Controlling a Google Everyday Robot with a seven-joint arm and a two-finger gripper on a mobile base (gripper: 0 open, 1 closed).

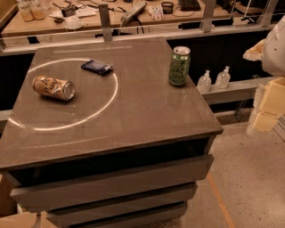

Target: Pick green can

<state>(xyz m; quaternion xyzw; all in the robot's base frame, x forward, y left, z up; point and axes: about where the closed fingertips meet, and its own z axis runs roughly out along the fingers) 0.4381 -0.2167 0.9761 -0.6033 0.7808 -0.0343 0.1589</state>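
Observation:
The green can (179, 66) stands upright near the right edge of the grey table top (133, 111), towards the back. It is light green with dark script lettering and a silver top rim. My gripper (266, 109) shows as pale yellow blocks at the right edge of the view, below the white arm (276, 44). It is off the table, well to the right of the green can and lower in the picture, and it holds nothing that I can see.
A tan-orange can (53, 87) lies on its side at the table's left. A dark blue packet (97, 67) lies at the back middle. Two small clear bottles (213, 80) stand on a ledge behind the table's right side. A cluttered desk (111, 13) runs along the back.

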